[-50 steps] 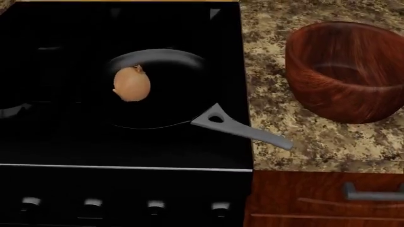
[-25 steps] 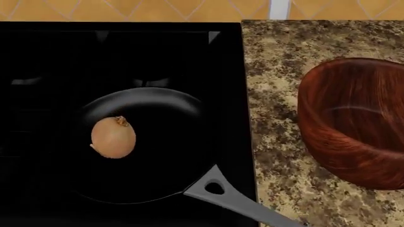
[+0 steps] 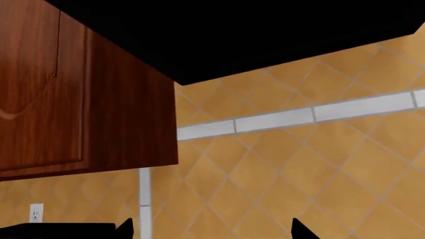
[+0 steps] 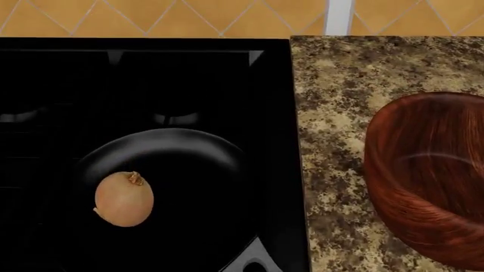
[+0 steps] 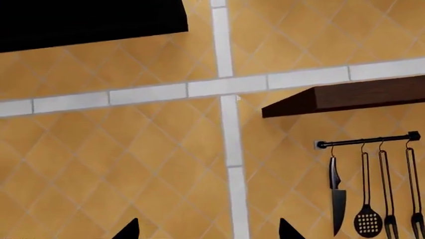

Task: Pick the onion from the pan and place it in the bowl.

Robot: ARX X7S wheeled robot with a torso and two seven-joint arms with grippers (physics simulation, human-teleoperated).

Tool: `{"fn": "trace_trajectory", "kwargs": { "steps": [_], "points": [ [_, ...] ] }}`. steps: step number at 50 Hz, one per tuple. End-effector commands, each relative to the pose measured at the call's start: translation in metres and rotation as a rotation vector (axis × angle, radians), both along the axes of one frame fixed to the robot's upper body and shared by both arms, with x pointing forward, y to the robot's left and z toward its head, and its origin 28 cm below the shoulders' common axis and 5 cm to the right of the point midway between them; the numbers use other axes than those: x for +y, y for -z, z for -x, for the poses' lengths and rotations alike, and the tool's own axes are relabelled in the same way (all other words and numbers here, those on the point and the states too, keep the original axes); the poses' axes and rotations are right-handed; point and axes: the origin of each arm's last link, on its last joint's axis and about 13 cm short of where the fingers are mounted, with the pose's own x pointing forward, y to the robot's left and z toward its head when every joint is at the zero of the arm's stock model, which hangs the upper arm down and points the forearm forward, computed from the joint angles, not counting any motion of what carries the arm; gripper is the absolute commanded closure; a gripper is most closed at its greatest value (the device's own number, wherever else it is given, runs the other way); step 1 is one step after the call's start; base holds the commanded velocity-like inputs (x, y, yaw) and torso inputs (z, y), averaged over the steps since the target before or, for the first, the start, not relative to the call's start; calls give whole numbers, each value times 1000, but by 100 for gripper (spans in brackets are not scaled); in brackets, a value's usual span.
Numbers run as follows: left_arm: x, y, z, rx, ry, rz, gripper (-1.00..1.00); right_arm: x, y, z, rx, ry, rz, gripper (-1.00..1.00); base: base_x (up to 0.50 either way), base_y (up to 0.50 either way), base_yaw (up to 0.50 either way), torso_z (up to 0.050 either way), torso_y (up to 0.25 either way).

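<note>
While the onion sits untouched in the pan beside the bowl, both arms point at the wall, fingers spread, holding nothing.

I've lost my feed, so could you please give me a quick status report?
Both grippers up facing the wall, fingertips apart, holding nothing. Onion in the pan. Bowl empty on the counter. Nothing between them.

Neither arm shows in the head view. In the left wrist view only the two dark fingertips of the left gripper show, set wide apart and holding nothing. The right gripper likewise shows two dark fingertips spread wide, with nothing between them.
</note>
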Motion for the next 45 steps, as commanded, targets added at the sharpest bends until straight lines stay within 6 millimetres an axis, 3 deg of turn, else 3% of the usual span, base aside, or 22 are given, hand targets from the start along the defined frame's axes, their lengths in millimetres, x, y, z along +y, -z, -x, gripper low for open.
{"fn": "trace_trajectory", "kwargs": {
  "steps": [1, 14, 18, 23, 31, 45],
  "points": [
    [3, 0, 3, -7, -9, 8, -100, 8, -1, 1, -5, -38, 21, -100, 0, 0, 0, 0, 0],
    [7, 3, 9, -6, -33, 21, -100, 60, -7, -21, 131, -312, 100, -100, 0, 0, 0, 0, 0],
    [8, 4, 9, -6, -39, 22, -100, 72, 0, -25, 191, -374, 119, -100, 0, 0, 0, 0, 0],
    [8, 5, 7, -1, -45, 20, -100, 91, 27, -34, 315, -469, 147, -100, 0, 0, 0, 0, 0],
    [7, 7, 3, 9, -44, 21, -100, 117, 52, -33, 403, -566, 196, -100, 0, 0, 0, 0, 0],
    [12, 14, 1, 23, -53, 36, -100, 141, 91, -26, 555, -645, 296, -100, 0, 0, 0, 0, 0]
  ]
}}
